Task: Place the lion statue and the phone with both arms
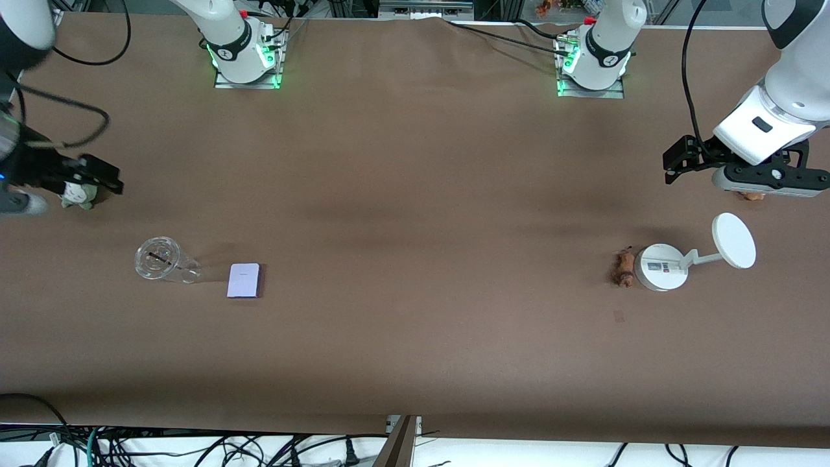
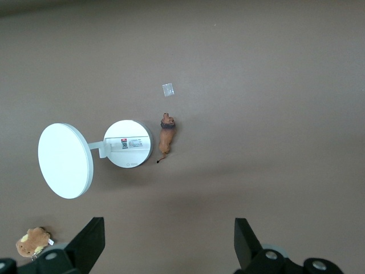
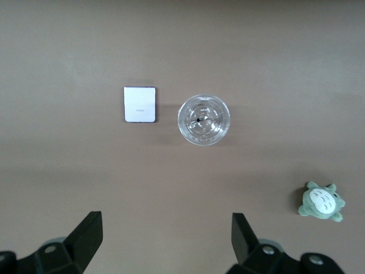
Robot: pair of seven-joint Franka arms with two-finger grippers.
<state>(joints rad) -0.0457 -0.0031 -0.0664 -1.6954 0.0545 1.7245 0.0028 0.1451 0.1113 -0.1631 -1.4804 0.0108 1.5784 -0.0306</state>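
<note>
The lion statue (image 1: 624, 268), a tiny reddish-brown figurine, lies on the table touching or nearly touching the base of a white stand (image 1: 661, 266), on the side toward the right arm's end. In the left wrist view the lion statue (image 2: 166, 135) shows its thin dark tail. The phone (image 1: 244, 280), a flat lavender rectangle, lies beside a clear glass (image 1: 159, 259); it also shows in the right wrist view (image 3: 140, 104). My left gripper (image 1: 765, 180) (image 2: 169, 240) is open and empty, up over the table's left-arm end. My right gripper (image 1: 71, 181) (image 3: 165, 237) is open and empty, up over the right-arm end.
The stand's white disc (image 1: 734, 240) (image 2: 64, 160) sticks out on an arm. A brown plush toy (image 2: 32, 241) lies under the left hand. A green plush toy (image 3: 322, 201) lies under the right hand. The glass (image 3: 203, 120) stands upright. A small clear scrap (image 2: 168, 89) lies near the lion.
</note>
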